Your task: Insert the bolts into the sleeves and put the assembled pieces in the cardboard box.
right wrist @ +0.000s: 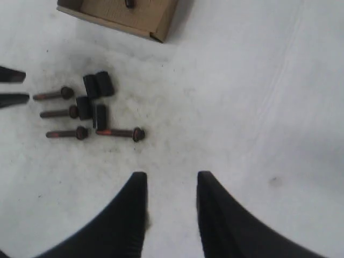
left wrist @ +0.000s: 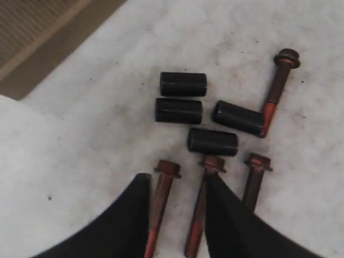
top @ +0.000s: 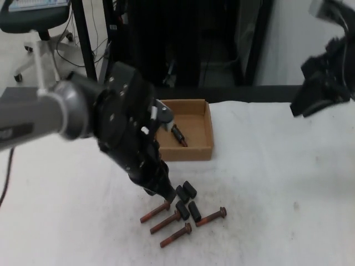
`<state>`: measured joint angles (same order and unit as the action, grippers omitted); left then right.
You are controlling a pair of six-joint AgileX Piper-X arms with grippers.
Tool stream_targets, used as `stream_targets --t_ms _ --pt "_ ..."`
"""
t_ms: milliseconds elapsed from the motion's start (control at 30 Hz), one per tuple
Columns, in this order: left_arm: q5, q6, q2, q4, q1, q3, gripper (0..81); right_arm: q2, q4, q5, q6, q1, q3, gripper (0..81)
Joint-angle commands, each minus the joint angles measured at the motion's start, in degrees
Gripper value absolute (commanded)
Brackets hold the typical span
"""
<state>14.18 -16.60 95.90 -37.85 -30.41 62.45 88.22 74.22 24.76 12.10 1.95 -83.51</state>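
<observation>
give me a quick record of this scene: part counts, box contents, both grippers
loose bolts: four, lying on the white cloth
loose sleeves: four, black, next to the bolts
cardboard box: one assembled piece inside
left gripper: open, low over the bolts
right gripper: open, above bare cloth, away from the parts

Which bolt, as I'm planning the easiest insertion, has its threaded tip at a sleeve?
The bolt lying apart from the other three, its tip by one sleeve's end.

High cam sits up on the near side, looking forward and down over the tabletop (top: 277,210). Left wrist cam's close above the bolts (left wrist: 278,86); right wrist cam catches them from farther off.
</observation>
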Motion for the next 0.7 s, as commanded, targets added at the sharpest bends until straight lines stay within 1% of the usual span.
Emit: stream_targets --t_ms 0,100,267,367,467,600,667 --pt "-5.51 -6.50 1.43 -6.86 -0.82 4.57 32.1 -1.47 -0.21 1.13 2.07 -0.53 4.67 30.0" --pt "-5.51 -7.44 2.41 -11.72 -1.06 7.58 32.1 -2.12 -1.77 3.03 2.07 -0.53 8.83 30.0" --pt "-5.51 -7.94 3.04 -14.75 -1.19 8.43 32.1 -3.32 -4.53 9.61 2.07 -0.53 15.76 30.0" --pt "-5.96 -11.35 4.18 -17.21 -1.19 8.43 32.1 -3.86 -4.66 10.04 2.07 -0.53 18.28 30.0" --pt "-8.26 -13.56 5.59 -18.04 -1.19 8.43 32.1 -4.50 -4.84 10.04 2.07 -0.53 19.80 30.0" --pt "-8.34 -16.25 7.51 -16.66 -1.30 8.43 32.1 -5.74 -4.87 10.04 2.07 -0.53 20.21 30.0" --pt "-8.34 -19.21 8.27 -16.43 -1.27 8.43 32.1 -6.42 -4.87 10.04 2.07 -0.53 20.21 30.0"
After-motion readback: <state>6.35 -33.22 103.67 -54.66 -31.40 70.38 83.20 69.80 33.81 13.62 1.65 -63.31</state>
